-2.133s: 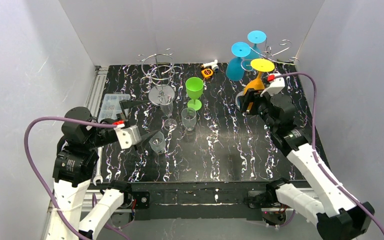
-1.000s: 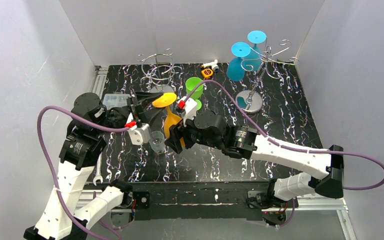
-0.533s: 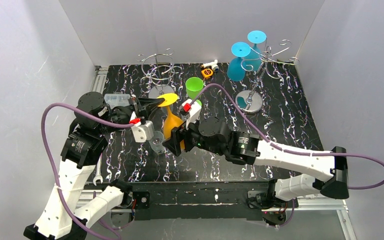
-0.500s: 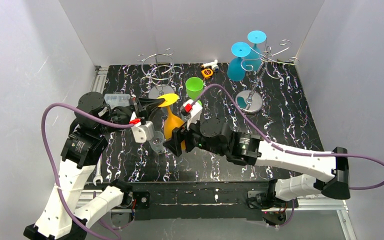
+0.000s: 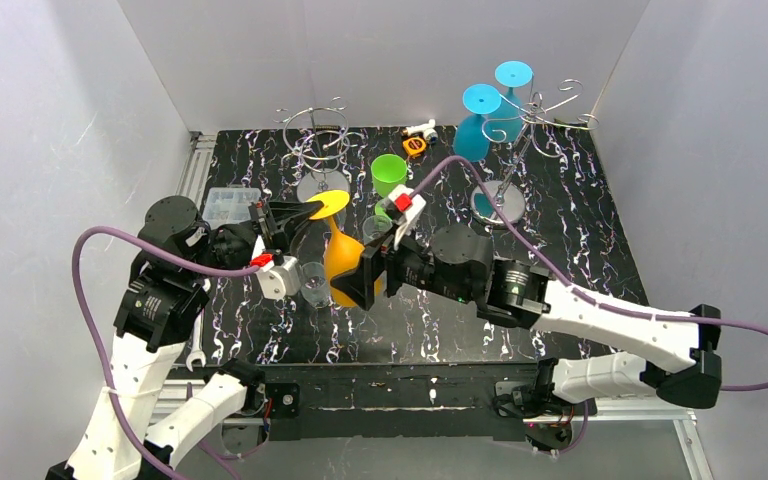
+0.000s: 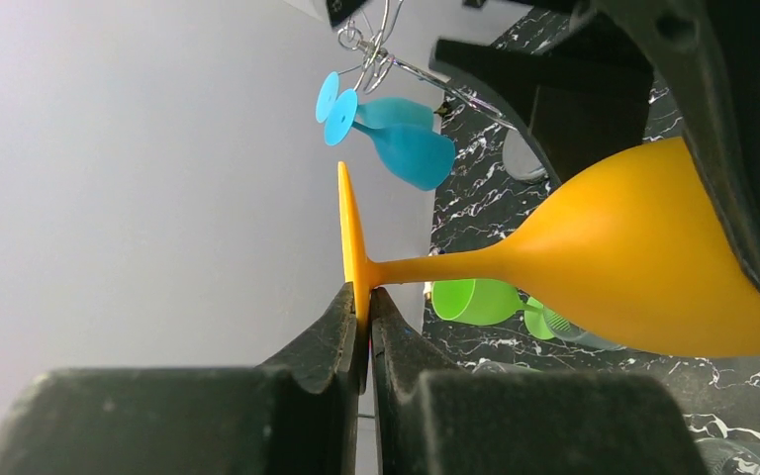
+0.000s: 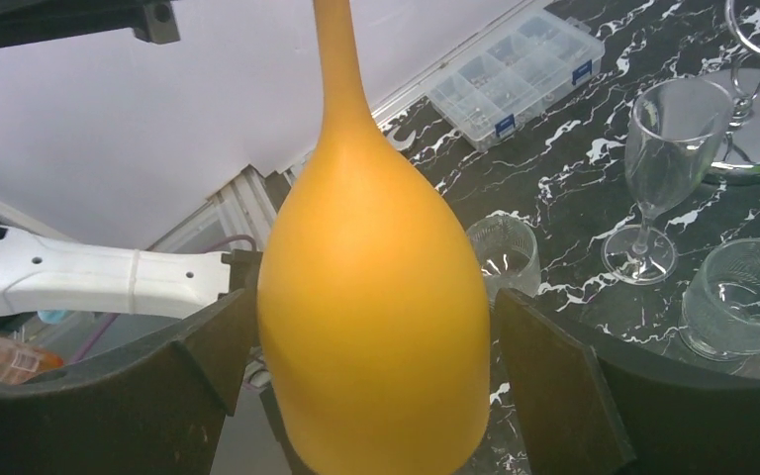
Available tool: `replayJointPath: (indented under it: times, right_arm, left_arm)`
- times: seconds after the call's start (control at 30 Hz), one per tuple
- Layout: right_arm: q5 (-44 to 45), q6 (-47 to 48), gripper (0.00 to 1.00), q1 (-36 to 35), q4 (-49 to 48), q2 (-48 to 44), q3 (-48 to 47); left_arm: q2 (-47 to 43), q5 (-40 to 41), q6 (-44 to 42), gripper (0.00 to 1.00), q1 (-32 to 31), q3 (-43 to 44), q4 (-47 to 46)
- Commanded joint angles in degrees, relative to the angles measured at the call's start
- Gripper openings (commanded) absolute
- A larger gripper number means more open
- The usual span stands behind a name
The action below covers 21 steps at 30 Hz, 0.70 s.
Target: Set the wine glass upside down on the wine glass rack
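glass (image 5: 343, 268): likely light, stiff, slick | left gripper (image 6: 361, 297) pinching foot rim | right gripper (image 7: 376, 317) spread, flanking bowl | hold by stem

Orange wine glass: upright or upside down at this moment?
Upside down. The orange wine glass has its foot uppermost, pinched in the shut left gripper; its bowl hangs below, inside the open right gripper.

Left arm (image 5: 150, 310): rises from its base at the near left corner of the desk (image 5: 560, 230), elbow bent, forearm reaching right.
Left tool (image 6: 366, 297): fingers (image 6: 336, 327) pinched flat on the foot rim of the orange wine glass (image 5: 343, 265).
Right arm (image 5: 600, 320): stretched low from the near right toward the middle, wrist pointing left.
Right tool (image 7: 374, 297): jaws spread wide, one finger on each side of the glass bowl, not clamping it.
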<state>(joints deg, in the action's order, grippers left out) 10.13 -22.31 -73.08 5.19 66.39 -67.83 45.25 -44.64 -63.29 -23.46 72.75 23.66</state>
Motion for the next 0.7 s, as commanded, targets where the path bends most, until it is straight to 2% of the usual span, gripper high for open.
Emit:
replayJointPath:
  times: [0.0,0.17,0.27,0.3,0.33,0.37,0.4,0.43,0.57,0.67]
  right_arm:
    - [-3.63,-0.22,0.98,1.36,1.51,2.28,-3.76]
    - [-5.17,-1.1,0.97,3.11,-0.12,2.23,-2.65]
    - [-3.73,-1.21,0.83,4.16,-1.56,-0.07,-0.32]
    - [-2.52,-1.33,0.76,4.52,-2.85,-1.59,0.84]
    - [-1.68,-1.15,0.72,4.93,-3.32,-3.04,1.96]
    - [3.87,0.22,0.7,5.41,-1.46,-6.64,3.47]
    - [5.65,0.92,0.7,5.74,-0.54,-7.76,4.09]
    - [7.59,1.55,0.7,6.06,0.08,-9.14,5.02]
    - [17.8,5.42,0.75,7.74,2.27,-15.37,10.32]
    - [30.05,8.84,0.75,9.1,4.03,-20.06,14.58]
  left_arm:
    - [-0.69,-1.2,-0.36,0.0,0.24,0.02,-0.96]
    - [-1.12,-1.45,0.05,0.0,0.25,0.14,-1.07]
    - [-1.42,-1.17,0.01,0.0,0.18,-0.22,-1.07]
    - [-1.67,-1.18,-0.04,0.04,0.24,-0.44,-1.07]
    - [-1.8,-1.23,0.12,0.18,0.24,-0.55,-1.05]
    - [-2.24,-1.47,0.51,0.48,0.19,-0.89,-1.06]
    - [-2.41,-1.56,0.52,0.74,0.21,-1.2,-1.07]
    - [-2.49,-1.57,0.81,0.95,0.22,-1.41,-1.11]
    - [-3.18,-1.55,1.54,0.98,0.23,-1.95,-1.07]
    - [-3.86,-1.57,1.7,0.98,0.24,-2.61,-1.12]
